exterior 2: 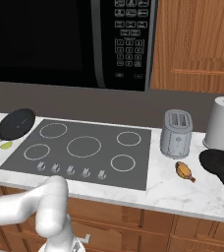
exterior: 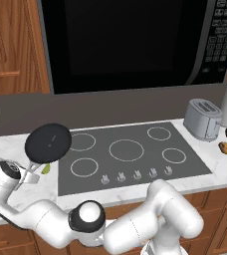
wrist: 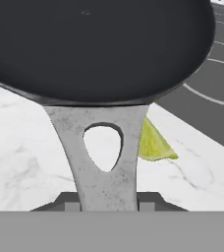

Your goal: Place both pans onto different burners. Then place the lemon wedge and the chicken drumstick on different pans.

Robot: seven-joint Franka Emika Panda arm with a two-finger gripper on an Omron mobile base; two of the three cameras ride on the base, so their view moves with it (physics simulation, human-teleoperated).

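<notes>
My gripper point(exterior: 30, 175) is shut on the silver handle point(wrist: 104, 162) of one black pan point(exterior: 48, 143), which hangs tilted above the counter at the cooktop's left edge. That pan point(exterior 2: 16, 124) shows in the right base view too. The lemon wedge point(exterior: 46, 169) lies on the marble just under the pan, beside the handle point(wrist: 153, 142). The other pan point(exterior 2: 219, 162) rests on the counter far right, and the chicken drumstick point(exterior 2: 184, 170) lies to its left. All five burners point(exterior: 126, 150) on the dark cooktop are bare.
A silver toaster point(exterior 2: 176, 133) and a paper towel roll point(exterior 2: 222, 124) stand at the back right. A row of knobs point(exterior: 135, 175) lines the cooktop's front edge. A black microwave point(exterior: 125, 40) hangs above the cooktop.
</notes>
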